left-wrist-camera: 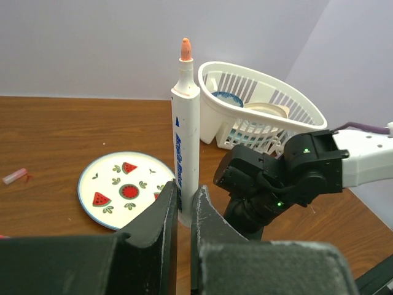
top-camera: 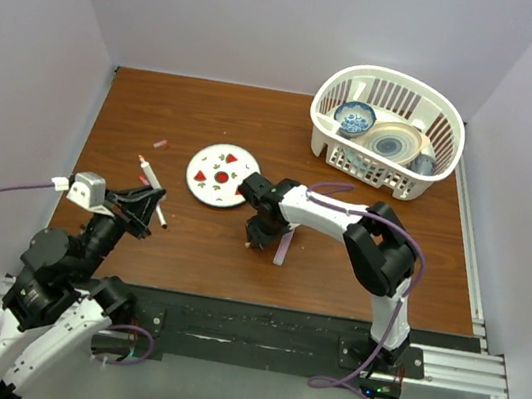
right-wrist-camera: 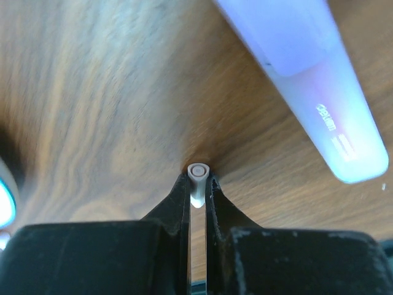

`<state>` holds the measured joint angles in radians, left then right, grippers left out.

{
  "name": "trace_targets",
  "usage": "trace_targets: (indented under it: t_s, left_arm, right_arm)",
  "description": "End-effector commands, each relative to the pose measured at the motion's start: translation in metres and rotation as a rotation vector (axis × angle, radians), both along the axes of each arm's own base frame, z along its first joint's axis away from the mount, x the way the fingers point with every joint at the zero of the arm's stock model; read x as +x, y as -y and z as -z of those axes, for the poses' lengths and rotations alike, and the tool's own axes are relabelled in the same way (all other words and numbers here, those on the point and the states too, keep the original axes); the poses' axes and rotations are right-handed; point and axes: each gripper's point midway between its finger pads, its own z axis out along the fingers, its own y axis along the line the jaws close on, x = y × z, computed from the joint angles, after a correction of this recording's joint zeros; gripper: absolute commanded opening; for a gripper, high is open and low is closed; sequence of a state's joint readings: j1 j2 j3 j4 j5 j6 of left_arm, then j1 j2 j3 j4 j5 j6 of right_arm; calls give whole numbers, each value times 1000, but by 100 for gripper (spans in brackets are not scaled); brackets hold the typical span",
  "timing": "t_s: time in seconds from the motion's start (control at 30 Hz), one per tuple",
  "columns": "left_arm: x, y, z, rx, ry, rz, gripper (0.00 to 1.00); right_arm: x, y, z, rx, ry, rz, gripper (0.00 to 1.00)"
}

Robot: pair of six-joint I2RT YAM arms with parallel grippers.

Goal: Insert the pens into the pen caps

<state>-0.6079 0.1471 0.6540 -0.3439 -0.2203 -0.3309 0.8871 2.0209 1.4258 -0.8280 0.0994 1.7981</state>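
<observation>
Over table (top-camera: pixel 197 249), left pincer (left-wrist-camera: pixel 184 198) clamps white pen (left-wrist-camera: pixel 186 123), right pincer (right-wrist-camera: pixel 198 182) clamps cap (right-wrist-camera: pixel 198 171)

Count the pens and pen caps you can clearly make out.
Pens: 2, white plastic marker in left pincer, pale lilac pen on table.
Caps: 2, tiny pale tube in right pincer, pink tube on table.
Total: 4.
</observation>
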Motion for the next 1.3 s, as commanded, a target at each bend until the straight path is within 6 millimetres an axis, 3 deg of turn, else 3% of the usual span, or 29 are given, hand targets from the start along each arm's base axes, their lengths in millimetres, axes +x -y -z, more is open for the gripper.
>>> trace_targets:
  t_s: [0.0,0.1,0.13,0.2,0.23,0.27,0.3,0.33,0.47,0.5,0.67,0.97,1.13,1.27]
  left_arm:
    - [5,21,9,11,-64,78,0]
    - [6,52,33,25,-180,211,0]
    - [9,61,46,42,-234,239,0]
    - [4,78,56,30,-290,325,0]
    - [5,85,64,34,-316,352,0]
    - [-1,94,65,27,-330,416,0]
    - [-1,100,73,33,-355,445,0]
    - [-7,108,71,26,-352,503,0]
    - [-16,132,79,4,-392,651,0]
    - [-18,137,90,5,-418,684,0]
    - [-29,154,87,-51,-387,820,0]
    - [-28,161,101,-57,-429,850,0]
    - [-29,163,98,-68,-424,869,0]
    - [-29,163,96,-72,-422,867,0]
  right_arm:
    - [12,50,2,-183,189,-200,0]
    - [15,62,-14,-213,290,-390,0]
    - [20,59,-35,-175,361,-410,0]
    - [20,56,-47,-128,450,-525,0]
    - [21,52,-73,-69,532,-541,0]
    - [14,53,-77,-39,565,-602,0]
    - [20,44,-97,16,653,-601,0]
    - [19,42,-125,63,730,-602,0]
    - [23,38,-185,88,877,-683,0]
    - [22,31,-199,127,920,-702,0]
    - [21,23,-262,233,1125,-706,0]
    - [2,7,-313,419,1309,-755,0]
    - [-9,-3,-316,493,1344,-823,0]
    - [-13,-1,-315,507,1352,-823,0]
